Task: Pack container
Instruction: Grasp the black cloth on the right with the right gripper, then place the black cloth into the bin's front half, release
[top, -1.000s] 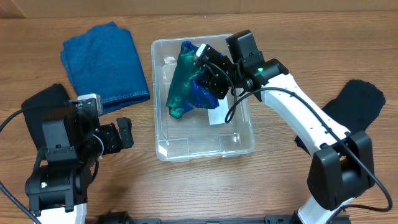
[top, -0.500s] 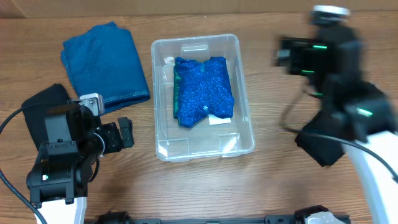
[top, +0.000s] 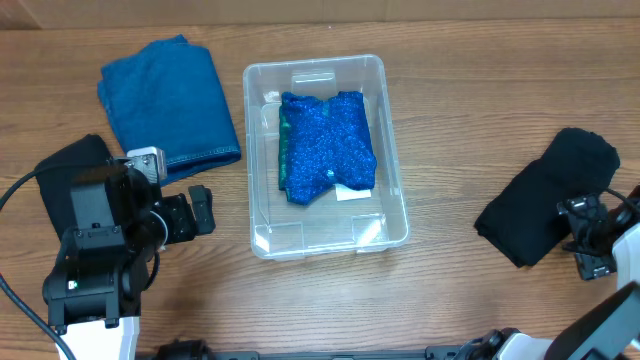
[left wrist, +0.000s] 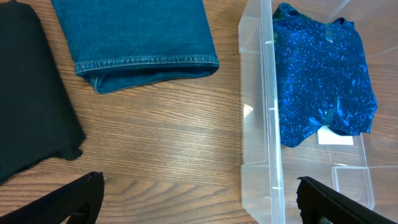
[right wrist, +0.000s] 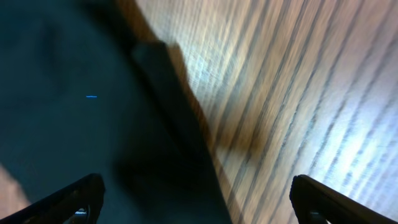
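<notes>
The clear plastic container (top: 251, 160) stands mid-table with a glittery blue cloth (top: 328, 148) lying flat inside it. In the left wrist view its near wall (left wrist: 268, 124) and the blue cloth (left wrist: 323, 74) show on the right. My left gripper (top: 203, 211) is open and empty over bare wood just left of the container; its jaws (left wrist: 199, 193) stand wide apart. At the table's right edge my right gripper (top: 578, 238) is open beside a folded black cloth (top: 548, 195). Its blurred wrist view shows the wide jaws (right wrist: 196, 193) over the edge of that black cloth (right wrist: 74, 93), holding nothing.
Folded blue denim (top: 168, 100) lies at the back left, its hem (left wrist: 137, 62) in the left wrist view. Another black cloth (top: 65, 170) lies under the left arm, also seen at far left (left wrist: 31, 93).
My right gripper let go of the blue cloth, which now lies flat in the container. The right arm swung away to the table's right edge beside the black cloth. The left arm stayed put.
</notes>
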Available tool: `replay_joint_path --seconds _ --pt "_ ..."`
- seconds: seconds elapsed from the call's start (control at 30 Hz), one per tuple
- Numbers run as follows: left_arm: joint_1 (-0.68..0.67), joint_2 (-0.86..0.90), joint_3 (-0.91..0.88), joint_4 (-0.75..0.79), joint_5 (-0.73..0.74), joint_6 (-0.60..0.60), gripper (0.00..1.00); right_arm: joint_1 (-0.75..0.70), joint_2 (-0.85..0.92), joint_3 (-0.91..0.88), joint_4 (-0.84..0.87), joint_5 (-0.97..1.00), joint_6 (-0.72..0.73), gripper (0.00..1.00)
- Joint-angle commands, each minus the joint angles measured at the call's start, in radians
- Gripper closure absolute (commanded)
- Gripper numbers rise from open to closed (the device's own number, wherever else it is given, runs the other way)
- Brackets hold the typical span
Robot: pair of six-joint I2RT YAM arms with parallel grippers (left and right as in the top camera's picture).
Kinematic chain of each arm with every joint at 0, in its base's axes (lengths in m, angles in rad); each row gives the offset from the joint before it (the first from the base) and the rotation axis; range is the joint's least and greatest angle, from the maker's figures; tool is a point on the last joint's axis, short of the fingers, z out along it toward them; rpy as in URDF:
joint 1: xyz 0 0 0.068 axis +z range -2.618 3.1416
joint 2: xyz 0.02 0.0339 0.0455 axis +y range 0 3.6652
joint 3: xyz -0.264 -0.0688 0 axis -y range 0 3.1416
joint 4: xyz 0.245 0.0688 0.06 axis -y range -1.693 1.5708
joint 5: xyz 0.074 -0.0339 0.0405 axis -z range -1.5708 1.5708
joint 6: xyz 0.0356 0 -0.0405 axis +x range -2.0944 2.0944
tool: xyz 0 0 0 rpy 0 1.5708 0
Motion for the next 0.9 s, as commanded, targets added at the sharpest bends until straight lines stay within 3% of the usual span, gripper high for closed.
replay_joint_path --seconds 0.0,0.07,0.1,0.13,0.17,0.2,0.23,0.43,0.53,0.63,0.8,0.87 --pt "-0.01 -0.002 0.026 0.005 0.004 -0.002 0.0 0.002 0.084 -0.008 0.04 -0.119 -0.054 0.0" --pt "-0.01 -0.002 0.026 0.004 0.004 -0.002 0.0 0.003 0.129 -0.008 0.05 -0.165 -0.072 0.02" --pt "-0.01 -0.002 0.026 0.004 0.004 -0.002 0.0 0.003 0.139 -0.009 0.05 -0.173 -0.076 0.09" --pt "-0.01 -0.002 0.026 0.004 0.004 -0.002 0.0 0.003 0.143 -0.009 0.051 -0.19 -0.098 0.24" --pt "-0.01 -0.002 0.026 0.004 0.004 -0.002 0.0 0.002 0.143 -0.009 0.051 -0.208 -0.113 0.68" --pt "-0.01 -0.002 0.026 0.004 0.004 -0.002 0.0 0.003 0.143 -0.009 0.051 -0.217 -0.113 0.86" --pt "-0.01 -0.002 0.026 0.004 0.004 -0.002 0.0 0.002 0.142 -0.008 0.051 -0.238 -0.113 0.96" --pt "-0.01 -0.002 0.026 0.005 0.004 -0.002 0.0 0.044 0.077 0.085 0.023 -0.62 -0.2 0.96" --pt "-0.01 -0.002 0.026 0.005 0.004 -0.002 0.0 0.173 -0.065 0.233 -0.07 -0.689 -0.282 0.96" --pt "-0.01 -0.002 0.026 0.005 0.004 -0.002 0.0 0.404 -0.196 0.405 -0.098 -0.69 -0.405 0.96" --pt "-0.01 -0.002 0.026 0.004 0.004 -0.002 0.0 0.924 -0.217 0.478 -0.142 -0.529 -0.9 0.96" --pt "-0.01 -0.002 0.026 0.002 0.005 -0.002 0.0 1.118 -0.164 0.478 -0.187 -0.413 -1.175 0.96"
